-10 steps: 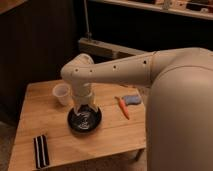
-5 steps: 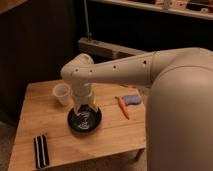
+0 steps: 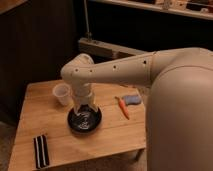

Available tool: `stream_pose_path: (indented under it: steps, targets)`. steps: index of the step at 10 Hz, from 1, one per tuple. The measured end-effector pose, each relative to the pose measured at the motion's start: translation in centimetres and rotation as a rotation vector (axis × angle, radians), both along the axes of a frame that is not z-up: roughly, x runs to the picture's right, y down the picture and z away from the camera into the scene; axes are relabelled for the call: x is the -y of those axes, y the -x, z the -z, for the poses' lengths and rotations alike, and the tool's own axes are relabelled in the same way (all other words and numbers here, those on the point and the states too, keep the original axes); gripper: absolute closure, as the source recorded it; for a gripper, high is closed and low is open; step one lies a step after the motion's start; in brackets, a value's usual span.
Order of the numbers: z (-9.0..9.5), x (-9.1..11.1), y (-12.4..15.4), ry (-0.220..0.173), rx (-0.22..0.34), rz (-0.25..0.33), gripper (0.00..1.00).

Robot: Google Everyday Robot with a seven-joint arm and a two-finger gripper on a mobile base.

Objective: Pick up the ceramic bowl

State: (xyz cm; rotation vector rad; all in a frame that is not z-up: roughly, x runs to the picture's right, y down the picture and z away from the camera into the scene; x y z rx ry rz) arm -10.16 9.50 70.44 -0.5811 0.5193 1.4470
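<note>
The black ceramic bowl sits on the wooden counter exactly where it was a second ago, and the pincer has stayed hovering above it. I judge the grasp has not closed and the lift has not begun. The wrist above the bowl hides part of it, but the pincer is open. A translucent cup stands just left of the bowl.

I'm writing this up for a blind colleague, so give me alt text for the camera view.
A white robot arm holds its gripper above the black ceramic bowl on a wooden table. A white cup stands beside the bowl, a carrot and a blue object lie to the right, a black striped block near the front.
</note>
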Motion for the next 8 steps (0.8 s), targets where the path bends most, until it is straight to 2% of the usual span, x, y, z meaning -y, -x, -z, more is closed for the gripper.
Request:
stream_pose_path:
  steps: [2,3,4,6,8]
  targets:
    - [0.1,0.0,0.0,-0.001,-0.002,-0.001,0.35]
    - [-0.2,-0.2,-0.2,0.027,0.017,-0.012,0.35]
    - [-0.8,-0.6,-0.7,0.064,0.04,-0.031,0.35]
    - [-2.0,-2.5,-2.0,0.165,0.128,-0.12,0.35]
    - [-1.5,-4.4,-5.1,0.242,0.175,-0.197,0.35]
